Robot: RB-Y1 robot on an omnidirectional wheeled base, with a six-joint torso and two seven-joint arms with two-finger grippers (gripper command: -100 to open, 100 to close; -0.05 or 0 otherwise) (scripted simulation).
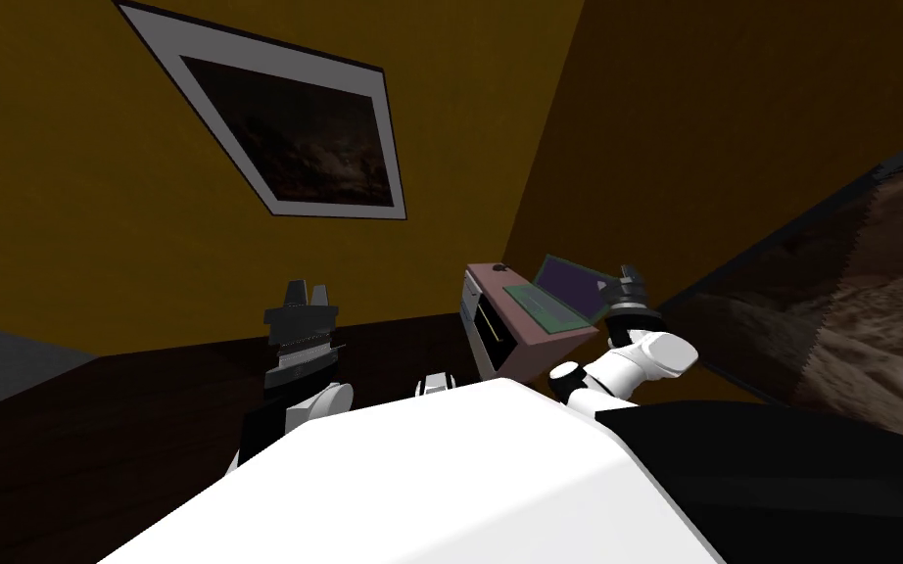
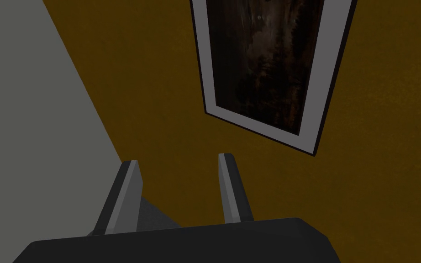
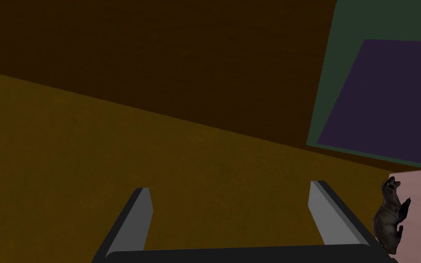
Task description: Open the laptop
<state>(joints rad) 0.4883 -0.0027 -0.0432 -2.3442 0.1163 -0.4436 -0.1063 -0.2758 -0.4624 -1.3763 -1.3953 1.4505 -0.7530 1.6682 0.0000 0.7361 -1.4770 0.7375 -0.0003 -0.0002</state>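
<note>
The laptop (image 1: 562,291) stands on a pink cabinet (image 1: 547,345) in the room's corner. Its lid is raised, with a purple screen (image 3: 387,96) in a dark green rim above a green keyboard (image 1: 541,305). My right gripper (image 1: 628,275) hovers just beside the lid's outer edge. In the right wrist view its fingers (image 3: 230,191) are open with nothing between them, and the screen lies off past one fingertip. My left gripper (image 1: 307,292) is held up away from the cabinet, and its fingers (image 2: 179,162) stand a narrower gap apart, holding nothing.
A small dark animal figurine (image 3: 390,219) sits on the cabinet top near the back corner (image 1: 499,266). Ochre walls meet right behind the cabinet. A framed dark picture (image 1: 293,127) hangs on the left wall and a large dark panel (image 1: 831,294) covers the right wall.
</note>
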